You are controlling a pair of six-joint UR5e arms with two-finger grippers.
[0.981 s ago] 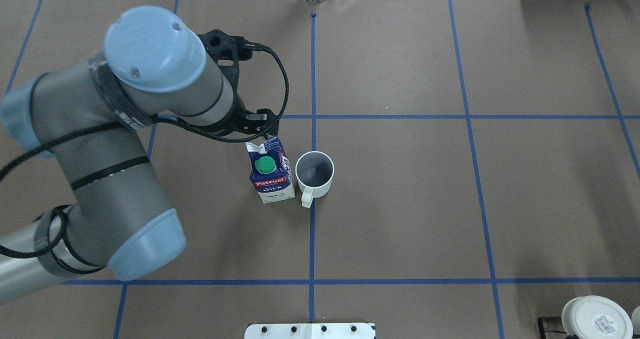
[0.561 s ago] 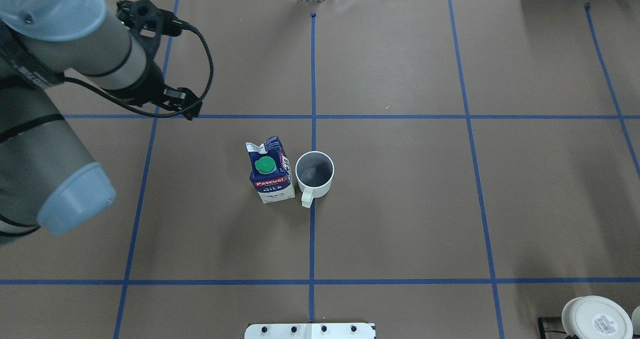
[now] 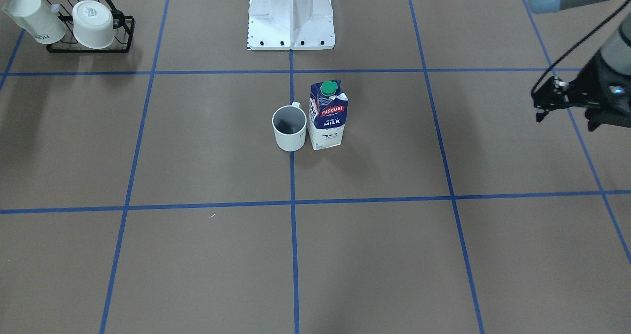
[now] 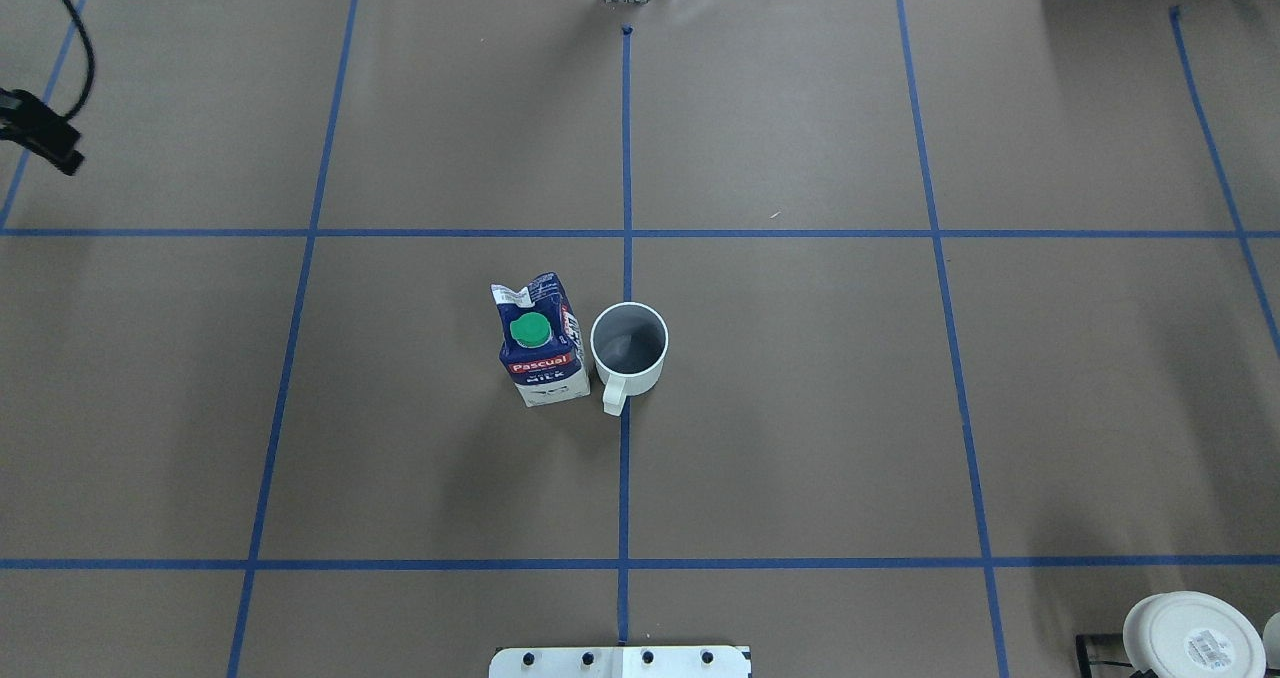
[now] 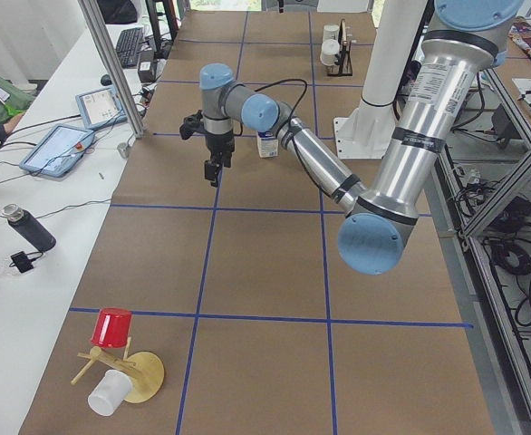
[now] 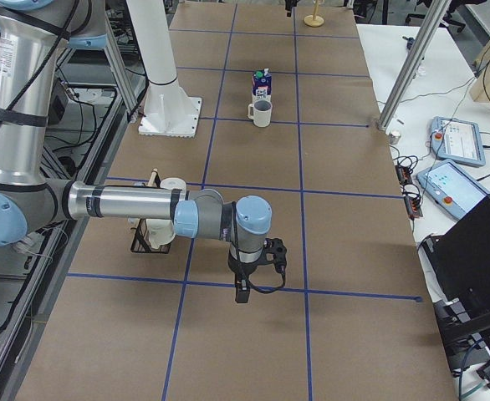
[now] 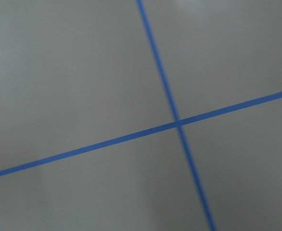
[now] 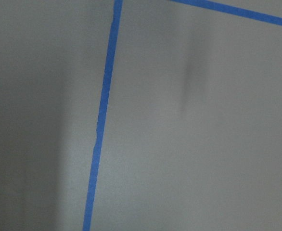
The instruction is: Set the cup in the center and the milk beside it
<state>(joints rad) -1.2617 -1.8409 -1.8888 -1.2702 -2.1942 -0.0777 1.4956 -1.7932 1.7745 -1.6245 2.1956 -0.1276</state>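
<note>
The cup (image 4: 629,348) is stood upright and empty on the central blue line of the surface (image 4: 800,438). The milk (image 4: 542,353), capped, is set just beside it, leftward. The left pincer (image 5: 213,172) and right pincer (image 6: 242,292) are held well apart from both; they are wide open.

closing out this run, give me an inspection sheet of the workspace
surface: brown paper table, blue tape grid
job's things: cup upright on the centre line; milk upright close beside it, contact unclear
clutter: wire rack with two white cups; red cup and white cup by a wooden stand
grippers: left gripper and right gripper both far from the things; open
cables: black cable at the left wrist
surroundings: tablets on the side bench
</note>
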